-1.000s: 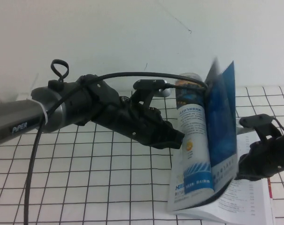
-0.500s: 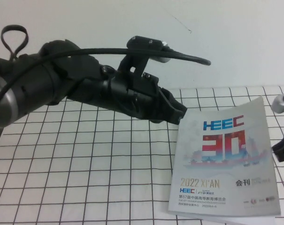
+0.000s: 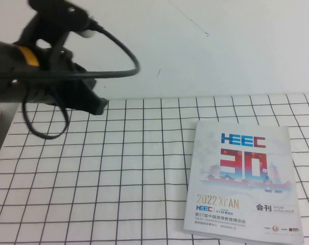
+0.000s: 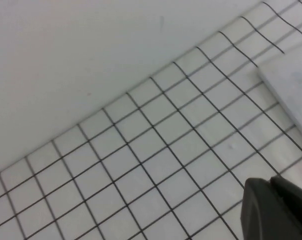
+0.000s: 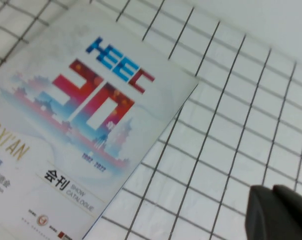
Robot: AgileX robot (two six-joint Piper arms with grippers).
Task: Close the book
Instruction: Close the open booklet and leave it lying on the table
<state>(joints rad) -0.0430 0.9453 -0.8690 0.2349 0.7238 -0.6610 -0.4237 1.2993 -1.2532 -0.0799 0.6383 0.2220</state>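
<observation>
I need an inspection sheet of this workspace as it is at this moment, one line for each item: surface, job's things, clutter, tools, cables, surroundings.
Surface: white surface with a black grid, flat.
Job's things: book closed, front cover up, lying flat on the robot's right side of the surface.
Clutter: nothing seen.
Tools: left tool raised over the far left of the surface, well away from the book; right tool shows only in the right wrist view, over bare grid beside the book's corner, not touching it.
Cables: one black cable loops in the air by the left tool, off the surface.
Surroundings: plain white wall behind the surface.
</observation>
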